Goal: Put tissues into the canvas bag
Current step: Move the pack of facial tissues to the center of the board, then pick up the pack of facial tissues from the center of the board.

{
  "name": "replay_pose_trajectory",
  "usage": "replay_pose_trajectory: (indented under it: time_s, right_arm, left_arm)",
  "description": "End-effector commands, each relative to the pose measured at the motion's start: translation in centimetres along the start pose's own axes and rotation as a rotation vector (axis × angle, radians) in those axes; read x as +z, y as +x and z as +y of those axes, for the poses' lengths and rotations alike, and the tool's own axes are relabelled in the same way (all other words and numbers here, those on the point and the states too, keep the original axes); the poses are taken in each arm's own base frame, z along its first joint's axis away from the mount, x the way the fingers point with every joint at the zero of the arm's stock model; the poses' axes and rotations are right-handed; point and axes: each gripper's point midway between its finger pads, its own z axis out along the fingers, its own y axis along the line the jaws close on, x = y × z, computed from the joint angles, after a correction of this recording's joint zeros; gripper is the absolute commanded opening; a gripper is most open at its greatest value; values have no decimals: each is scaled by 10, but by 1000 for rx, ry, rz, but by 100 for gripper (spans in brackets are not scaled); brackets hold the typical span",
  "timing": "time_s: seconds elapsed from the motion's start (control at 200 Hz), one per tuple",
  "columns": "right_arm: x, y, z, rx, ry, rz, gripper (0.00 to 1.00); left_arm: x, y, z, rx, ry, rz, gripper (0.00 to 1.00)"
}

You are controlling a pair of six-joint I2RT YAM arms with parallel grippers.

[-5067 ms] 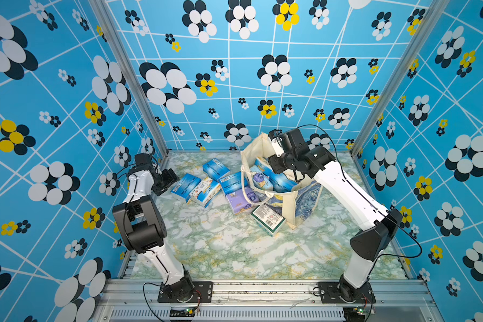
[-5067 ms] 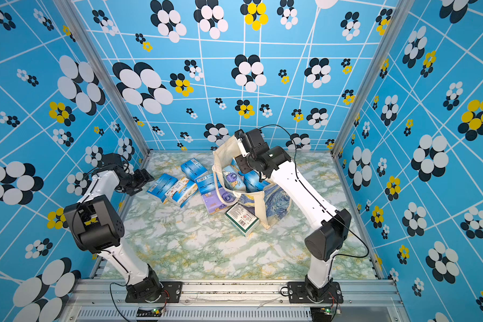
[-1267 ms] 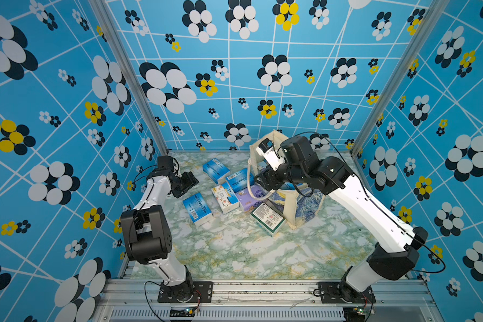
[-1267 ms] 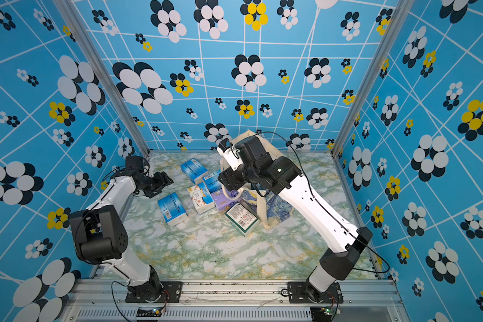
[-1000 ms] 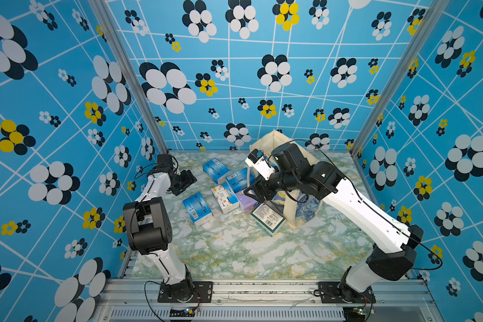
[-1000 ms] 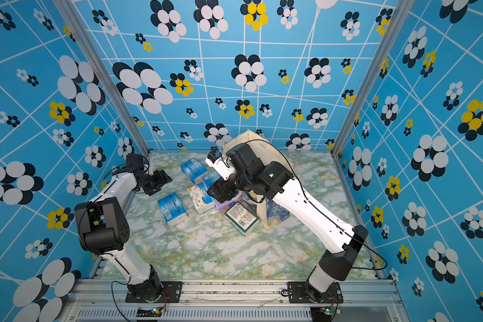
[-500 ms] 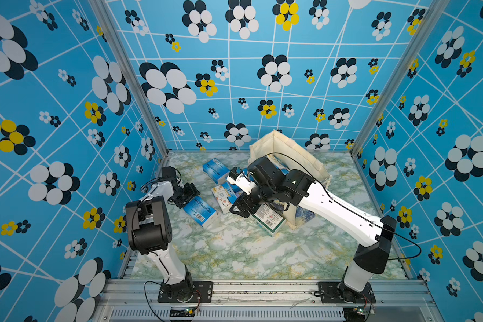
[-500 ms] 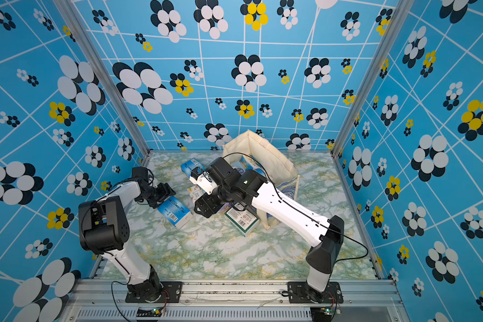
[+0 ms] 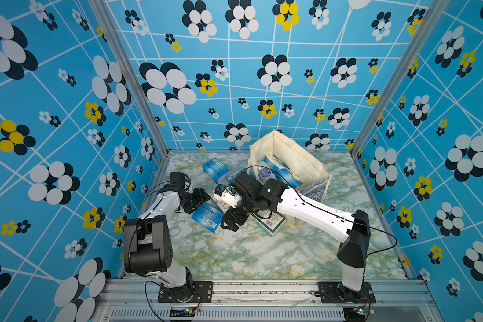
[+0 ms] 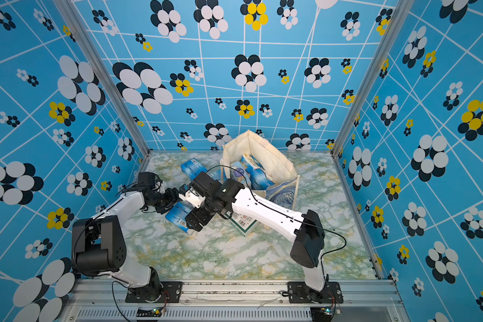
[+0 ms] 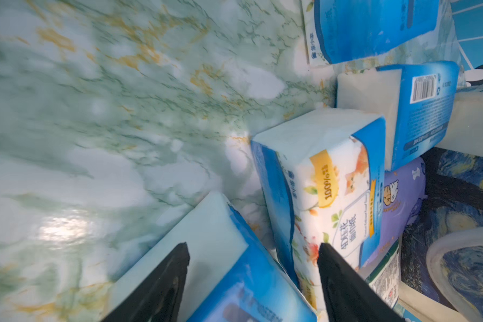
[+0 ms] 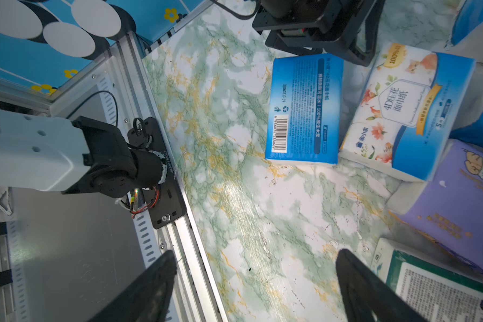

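Now the right hand (image 12: pixel 257 252) gapes empty near blue tissues (image 12: pixel 301 108).

In both top views the right arm (image 9: pixel 304 207) is covering parts of the green-white pack (image 9: pixel 269 224) and the blue pack (image 9: pixel 207 220), and the wall of the canvas bag (image 9: pixel 299 164) is hiding the lower parts of the tissues (image 9: pixel 279 171) inside. In the left wrist view the blue pack is running off the edge and the desk (image 11: pixel 67 111) is blurring. The right wrist view is cropping the lilac pack (image 12: pixel 457 200) and the green-white pack.
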Motion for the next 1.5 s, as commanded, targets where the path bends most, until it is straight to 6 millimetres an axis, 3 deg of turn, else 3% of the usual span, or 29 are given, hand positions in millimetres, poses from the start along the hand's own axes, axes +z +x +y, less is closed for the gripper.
replay_pose_trajectory:
  time_s: [0.0,0.115,0.22,0.535,0.715,0.74,0.94,1.225,1.495]
  right_arm:
    - [6,-7,-2,-66,1,-5,94]
    - [18,-6,-4,-63,0,12,94]
    - [28,-3,-5,-46,4,25,95]
    - [58,2,-23,-24,83,69,97]
    - [69,0,-28,-37,113,93,98]
    - [82,7,-33,-34,124,121,98]
    - [102,15,-48,-16,188,172,99]
    - [117,16,-54,14,211,200,99]
    - [127,18,-49,30,171,211,99]
  left_arm:
    - [8,16,-11,-16,46,39,76]
    - [10,30,-16,-14,55,69,76]
    - [-4,31,-21,-13,67,34,77]
    - [-104,2,-64,75,125,-216,86]
    - [-153,-2,-83,115,173,-310,93]
    - [-159,-2,-86,122,180,-322,94]
    - [-205,-1,-113,186,236,-395,100]
    - [-248,2,-141,246,305,-468,99]
    - [-257,6,-140,255,297,-484,99]
